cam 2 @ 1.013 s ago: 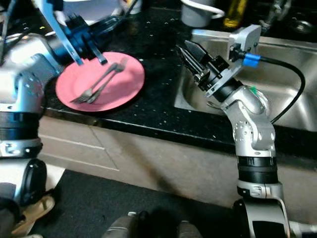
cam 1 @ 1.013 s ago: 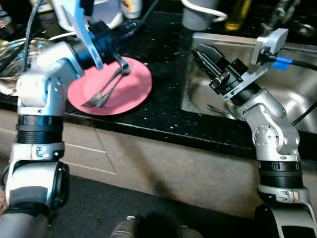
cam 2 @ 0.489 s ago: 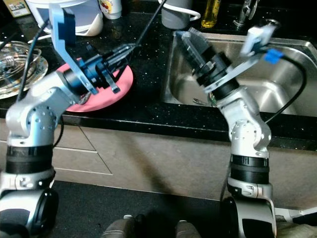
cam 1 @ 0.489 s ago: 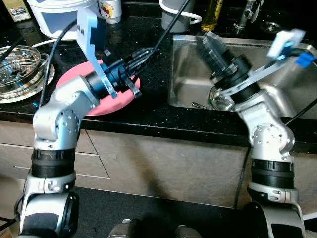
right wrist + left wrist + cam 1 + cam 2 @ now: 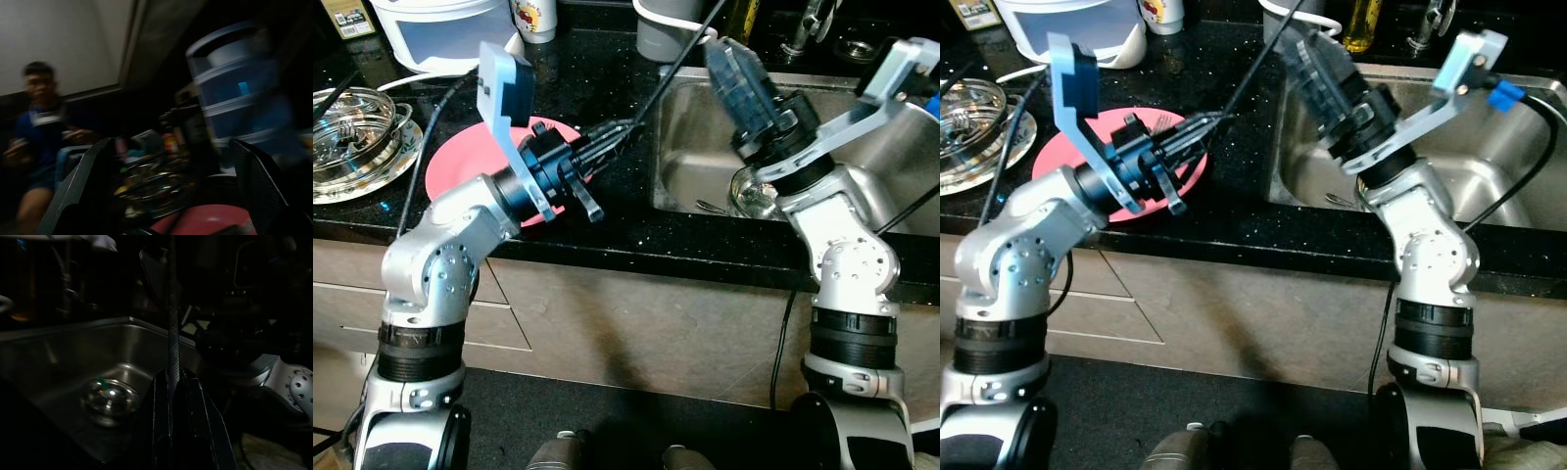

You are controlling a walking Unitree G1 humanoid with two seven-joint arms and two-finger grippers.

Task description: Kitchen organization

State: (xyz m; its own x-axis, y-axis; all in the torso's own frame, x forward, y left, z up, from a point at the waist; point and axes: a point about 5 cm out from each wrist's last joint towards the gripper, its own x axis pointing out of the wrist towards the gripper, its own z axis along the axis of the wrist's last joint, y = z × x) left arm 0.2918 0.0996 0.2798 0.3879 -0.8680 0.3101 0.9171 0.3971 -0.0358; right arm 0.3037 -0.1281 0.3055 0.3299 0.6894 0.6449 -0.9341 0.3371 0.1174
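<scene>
Left pincer [image 5: 607, 147] grips 1 long, thin black stick; right pincer [image 5: 734, 73] gapes empty.

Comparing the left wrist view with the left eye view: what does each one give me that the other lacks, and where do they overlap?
Left wrist view: a close look at the left gripper, its fingers closed on a thin strip that I cannot identify.
Left eye view: the pink plate and glass dish on the black counter, and the right gripper raised over the sink.
Both: the steel sink and the round metal bowl in it.
</scene>
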